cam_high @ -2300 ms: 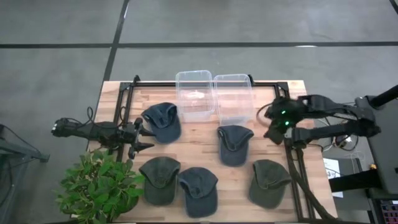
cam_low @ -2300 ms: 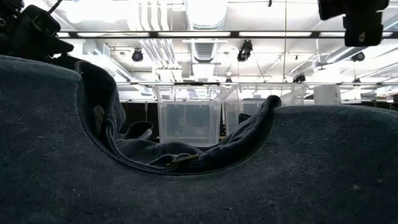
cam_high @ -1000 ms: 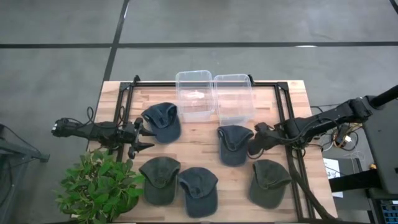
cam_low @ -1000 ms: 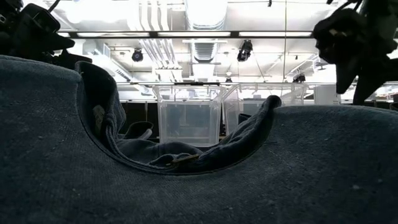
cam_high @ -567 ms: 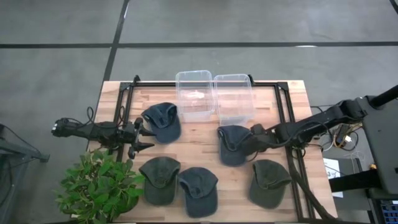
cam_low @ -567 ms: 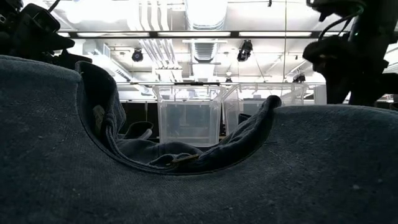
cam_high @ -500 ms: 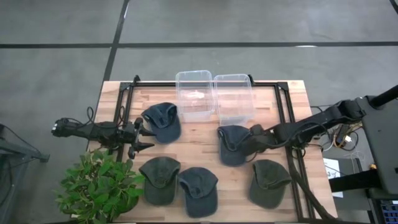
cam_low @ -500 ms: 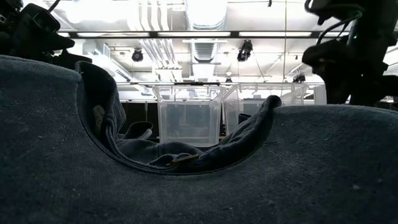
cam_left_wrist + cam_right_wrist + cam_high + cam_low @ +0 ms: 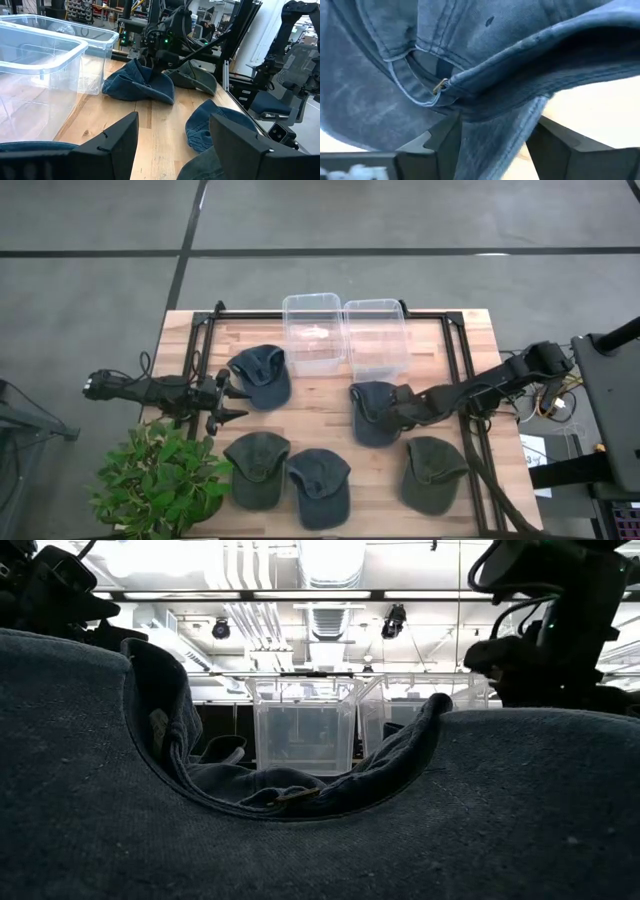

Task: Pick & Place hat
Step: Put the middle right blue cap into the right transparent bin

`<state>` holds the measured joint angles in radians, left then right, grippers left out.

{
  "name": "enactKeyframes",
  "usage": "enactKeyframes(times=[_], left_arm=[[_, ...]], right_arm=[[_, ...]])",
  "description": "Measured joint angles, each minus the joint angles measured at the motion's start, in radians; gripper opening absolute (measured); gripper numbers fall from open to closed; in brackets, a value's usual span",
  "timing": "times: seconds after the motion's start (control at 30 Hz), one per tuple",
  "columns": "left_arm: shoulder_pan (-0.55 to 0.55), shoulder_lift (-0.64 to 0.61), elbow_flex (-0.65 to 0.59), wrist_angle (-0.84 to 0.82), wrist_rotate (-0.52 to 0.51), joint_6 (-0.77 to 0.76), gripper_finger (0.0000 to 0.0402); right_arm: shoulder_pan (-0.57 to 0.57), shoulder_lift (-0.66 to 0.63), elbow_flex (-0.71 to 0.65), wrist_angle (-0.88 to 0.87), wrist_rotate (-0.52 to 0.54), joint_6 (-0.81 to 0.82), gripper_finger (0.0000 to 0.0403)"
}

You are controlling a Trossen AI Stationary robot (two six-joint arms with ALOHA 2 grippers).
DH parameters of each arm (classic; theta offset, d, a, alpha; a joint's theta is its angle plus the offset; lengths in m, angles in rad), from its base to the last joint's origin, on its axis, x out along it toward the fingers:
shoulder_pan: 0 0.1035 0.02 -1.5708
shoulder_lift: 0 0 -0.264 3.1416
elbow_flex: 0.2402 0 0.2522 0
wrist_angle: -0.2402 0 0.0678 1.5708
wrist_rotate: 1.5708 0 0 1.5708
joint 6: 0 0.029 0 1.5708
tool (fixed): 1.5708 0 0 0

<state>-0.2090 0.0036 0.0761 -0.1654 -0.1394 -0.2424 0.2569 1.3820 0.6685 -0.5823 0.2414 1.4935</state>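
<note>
Several hats lie crown up on the wooden table (image 9: 320, 415). The blue hat (image 9: 372, 415) at mid-table has my right gripper (image 9: 393, 409) at its right side; the open fingers stand on either side of its rear rim (image 9: 492, 132). The left wrist view shows this hat (image 9: 137, 85) with the right gripper (image 9: 156, 59) over it. Another blue hat (image 9: 262, 375) lies just right of my left gripper (image 9: 233, 401), which waits open at the left edge with nothing between its fingers. My right gripper has the blue hat's rear rim (image 9: 485, 107), beside the strap buckle (image 9: 440, 86), between its open fingers. It comes in slanting down from the table's right. Whether a finger touches the cloth cannot be told. The hat rests on the table.
Two clear bins (image 9: 312, 332) (image 9: 376, 338) stand at the far middle. Along the near edge lie a green hat (image 9: 257, 468), a blue hat (image 9: 320, 485) and a green hat (image 9: 432, 472). A potted plant (image 9: 160, 480) stands at the near left corner. A hat (image 9: 320, 840) blocks most of the low view.
My right gripper has gone toward the table's left edge and down, reaching the right side of the middle blue hat, with its fingers now around the hat's rear rim.
</note>
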Motion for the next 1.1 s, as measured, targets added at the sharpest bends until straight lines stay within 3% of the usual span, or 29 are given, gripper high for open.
enactKeyframes(times=[0.13, 0.43, 0.63, 0.87, 1.1], left_arm=[[0.000, 0.000, 0.000, 0.000, 0.000, 0.000, 0.0236], [0.000, 0.000, 0.000, 0.000, 0.000, 0.000, 0.0236], [0.000, 0.000, 0.000, 0.000, 0.000, 0.000, 0.0236], [0.000, 0.000, 0.000, 0.000, 0.000, 0.000, 0.0236], [0.000, 0.000, 0.000, 0.000, 0.000, 0.000, 0.0236]], right_arm=[[0.000, 0.024, 0.004, 0.012, -0.003, 0.000, 0.0153], [0.002, -0.014, 0.012, 0.014, -0.012, -0.011, 0.0019], [0.022, -0.098, 0.042, 0.009, -0.066, -0.060, 0.0015], [0.062, -0.226, 0.186, 0.006, -0.107, -0.225, 0.0014], [0.048, -0.320, 0.394, -0.020, 0.125, -0.446, 0.0013]])
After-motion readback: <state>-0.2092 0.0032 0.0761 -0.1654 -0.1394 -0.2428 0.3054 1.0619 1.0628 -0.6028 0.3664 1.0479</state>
